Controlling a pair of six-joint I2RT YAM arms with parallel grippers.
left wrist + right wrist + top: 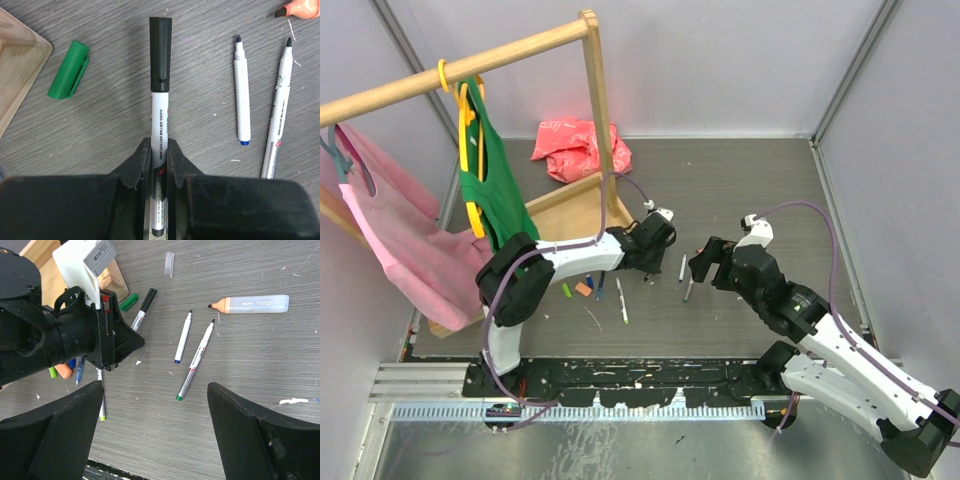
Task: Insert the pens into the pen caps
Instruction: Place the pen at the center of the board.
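Table (100,150): grey, streaked wood-grain. Capped pen (160,125): white barrel, black cap, fine black print. Loose cap (68,70): green. Highlighter (250,304): orange tip, frosted pale body. Uncapped pen (242,90): white, black tip, blue end.

Top camera high, looking down; wrist cameras close, sharing capped pen (160,115).
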